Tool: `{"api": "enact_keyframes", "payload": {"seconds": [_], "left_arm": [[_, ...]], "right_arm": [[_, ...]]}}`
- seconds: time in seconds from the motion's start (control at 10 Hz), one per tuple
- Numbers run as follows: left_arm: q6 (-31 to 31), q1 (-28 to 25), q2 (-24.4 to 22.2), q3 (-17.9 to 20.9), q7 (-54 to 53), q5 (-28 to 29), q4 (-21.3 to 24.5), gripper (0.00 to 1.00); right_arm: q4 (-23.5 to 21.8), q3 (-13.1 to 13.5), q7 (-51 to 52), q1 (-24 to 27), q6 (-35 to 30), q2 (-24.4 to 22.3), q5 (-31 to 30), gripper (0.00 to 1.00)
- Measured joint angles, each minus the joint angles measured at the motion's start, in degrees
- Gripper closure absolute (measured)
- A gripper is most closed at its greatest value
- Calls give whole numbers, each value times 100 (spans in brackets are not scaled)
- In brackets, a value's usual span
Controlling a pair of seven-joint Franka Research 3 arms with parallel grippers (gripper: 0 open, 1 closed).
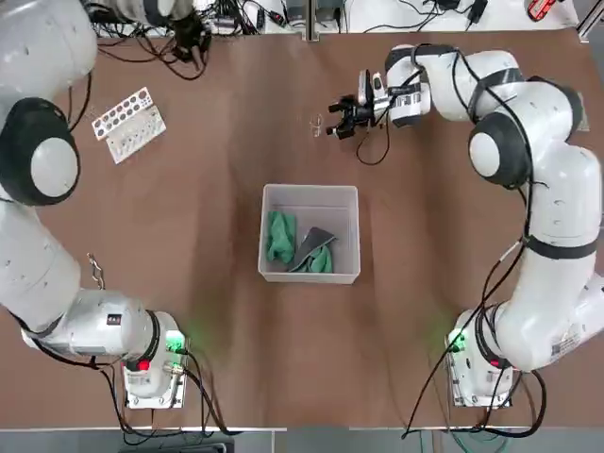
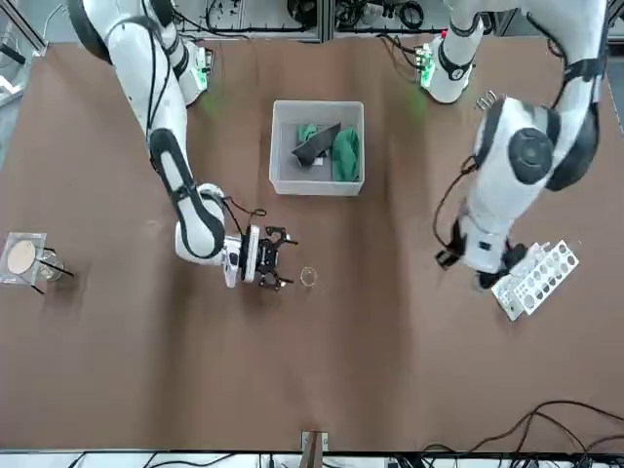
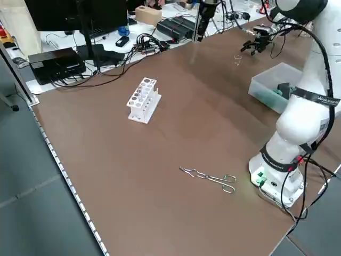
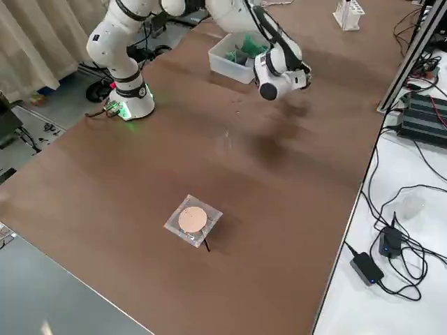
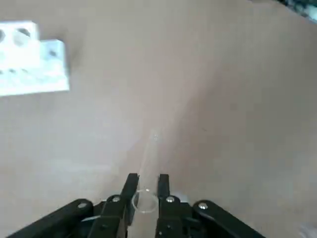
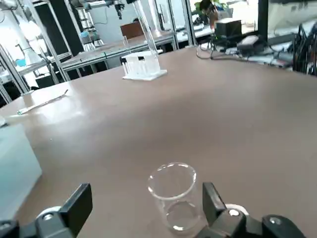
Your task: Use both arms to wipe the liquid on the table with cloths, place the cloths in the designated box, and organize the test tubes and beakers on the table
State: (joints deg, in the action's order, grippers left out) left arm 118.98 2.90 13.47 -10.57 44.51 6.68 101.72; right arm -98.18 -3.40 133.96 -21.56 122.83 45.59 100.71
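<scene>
Left hand [image 5: 148, 176] grips the test tube [image 5: 149, 161], rack [image 1: 129, 125] at the box's [image 1: 310, 195] ten o'clock, where tilt could snag it; open right hand [image 6: 147, 191] risks toppling the beaker [image 6: 173, 198], twelve o'clock, by closing off-centre.

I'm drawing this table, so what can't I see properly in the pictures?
- Dark rag's underside: top view; lying folded hides it.
- Any writing on the clear glass beaker: right wrist view; none readable.
- White round-jointed left arm's upper part: top view; cut off by the left edge.
</scene>
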Motion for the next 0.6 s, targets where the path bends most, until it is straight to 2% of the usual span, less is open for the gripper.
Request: {"api": "enact_keyframes", "payload": {"seconds": [0.3, 0.6], "left_arm": [[0, -43, -494, 1093, -1215, 0, 518, 78], [0, -40, -595, 1969, -2397, -1, 583, 78]], "right_arm": [[524, 17, 1122, 131, -344, 521, 42, 1], [786, -5, 1619, 134, -709, 1049, 527, 1]]}}
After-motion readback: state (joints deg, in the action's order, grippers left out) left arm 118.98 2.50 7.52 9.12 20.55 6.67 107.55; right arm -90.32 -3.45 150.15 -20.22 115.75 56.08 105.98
